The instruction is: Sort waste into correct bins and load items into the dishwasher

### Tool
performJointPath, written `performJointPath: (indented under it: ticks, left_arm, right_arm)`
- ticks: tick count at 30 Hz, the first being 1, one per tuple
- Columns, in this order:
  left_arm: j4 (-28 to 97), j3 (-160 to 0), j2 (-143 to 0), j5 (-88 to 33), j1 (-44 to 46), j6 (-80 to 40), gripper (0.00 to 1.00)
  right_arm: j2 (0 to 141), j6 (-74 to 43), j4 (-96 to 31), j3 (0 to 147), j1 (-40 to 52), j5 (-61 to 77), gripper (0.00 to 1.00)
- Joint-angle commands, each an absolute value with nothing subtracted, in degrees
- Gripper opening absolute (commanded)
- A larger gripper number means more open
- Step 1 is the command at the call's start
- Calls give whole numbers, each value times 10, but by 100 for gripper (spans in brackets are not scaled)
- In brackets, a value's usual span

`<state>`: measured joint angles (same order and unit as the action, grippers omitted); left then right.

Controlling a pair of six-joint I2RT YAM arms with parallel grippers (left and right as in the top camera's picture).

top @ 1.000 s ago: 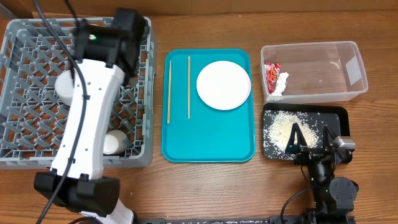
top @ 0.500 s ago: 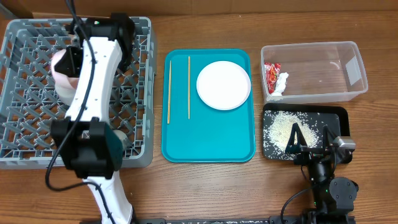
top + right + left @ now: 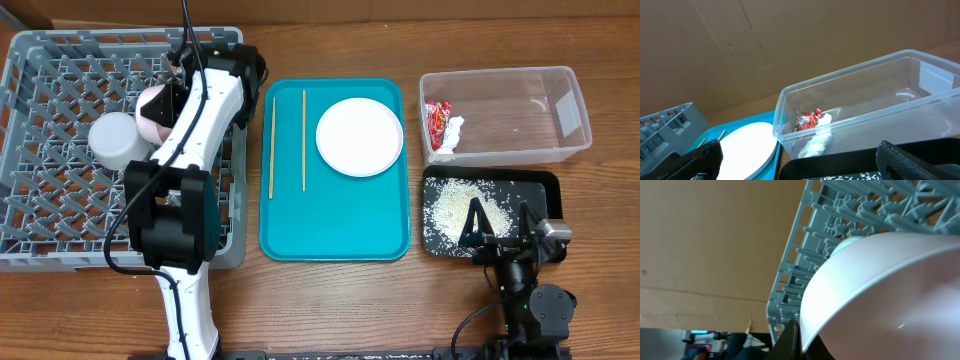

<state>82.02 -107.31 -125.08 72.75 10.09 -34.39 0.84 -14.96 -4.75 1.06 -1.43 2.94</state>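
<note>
**Left arm held a bowl over the rack, mid-load**

The white bowl (image 3: 152,105) hung tilted on edge over the one-o'clock part of the grey rack (image 3: 50,215), at ten o'clock on the table. The closed left gripper (image 3: 175,92) pinched its rim, and whether the bowl touched the lattice could not be told. A second white vessel (image 3: 118,140) sat in the rack just beside it, at eight o'clock. The step in hand looked to be racking the bowl. The next move would call for lowering it into a free cell clear of that vessel, then letting go. The plate (image 3: 360,137) and two chopsticks (image 3: 272,147) waited on the teal tray (image 3: 335,220) at centre. At two o'clock the wrapper (image 3: 441,128) lay in the clear tub (image 3: 505,155). At four o'clock rice (image 3: 450,205) covered the black tray (image 3: 540,190), over which the right gripper (image 3: 493,236) hovered, jaws wide and empty.
</note>
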Motion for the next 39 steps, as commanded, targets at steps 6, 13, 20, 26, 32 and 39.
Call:
performJointPath:
  ticks: [6,13,20,26,32,39]
  left_arm:
    - [831,-1057,-1256,799,95,-345,4]
    - [810,-1023,-1256,739,96,-349,4]
    - [806,-1011,-1256,786,112,-347,4]
    - [820,-1011,-1254,815,111,-351,4]
    - [818,-1011,-1254,780,91,-358,4]
    - [820,-1011,-1254,715,83,-361,4]
  right_arm:
    - [2,-150,-45,4,-16,27,100]
    - [2,-150,-45,4,-16,27,100]
    - [2,-150,-45,4,-16,27,100]
    - [2,-150,-45,4,-16,27,100]
    - [2,-150,-45,4,-16,26,100]
    - [2,-150,-45,4,-16,27,100]
